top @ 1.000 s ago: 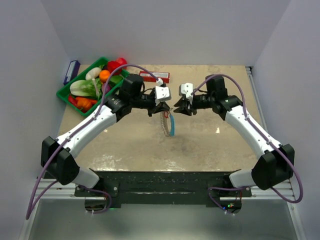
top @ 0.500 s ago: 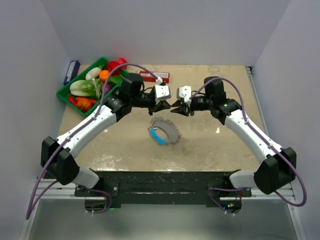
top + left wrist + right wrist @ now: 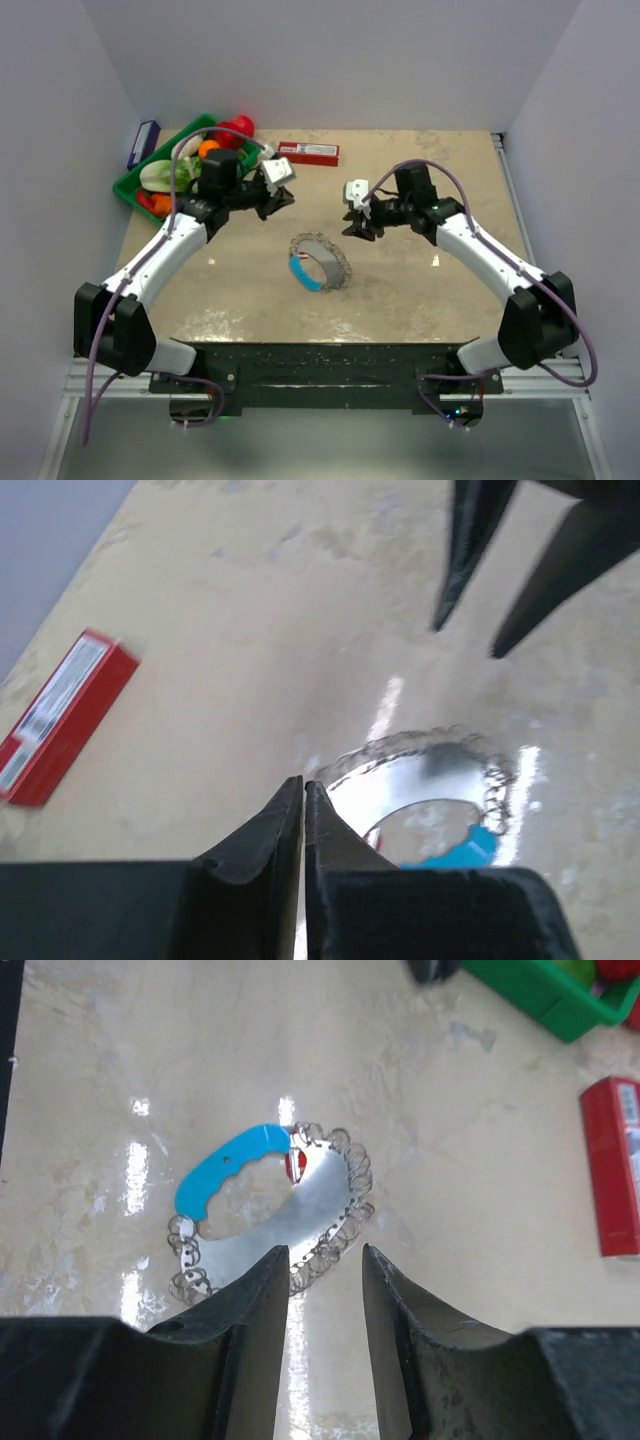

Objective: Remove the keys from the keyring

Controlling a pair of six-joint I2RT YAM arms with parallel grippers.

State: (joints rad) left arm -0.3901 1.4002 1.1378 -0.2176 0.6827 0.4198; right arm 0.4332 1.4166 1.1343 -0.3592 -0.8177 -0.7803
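The keyring (image 3: 320, 262) lies mid-frame on the surface (image 3: 420, 290), keys (image 3: 355, 1185) apparently all threaded on. Left claw (image 3: 303, 788) is pressed together, right claw (image 3: 325, 1260) spread, both empty.

The keyring (image 3: 305, 272) lies mid-desk (image 3: 430, 295), with keys (image 3: 344, 268) along its rim. From it, the left hand (image 3: 288, 197) is at eleven o'clock, the right hand (image 3: 352, 228) at one, a box (image 3: 308, 153) at twelve and a tray (image 3: 128, 190) at ten.

The left arm (image 3: 165, 250) and right arm (image 3: 490, 262) wear white shells over black joints; purple cables (image 3: 432, 162) loop alongside, ending at black tapered fingers (image 3: 262, 832).
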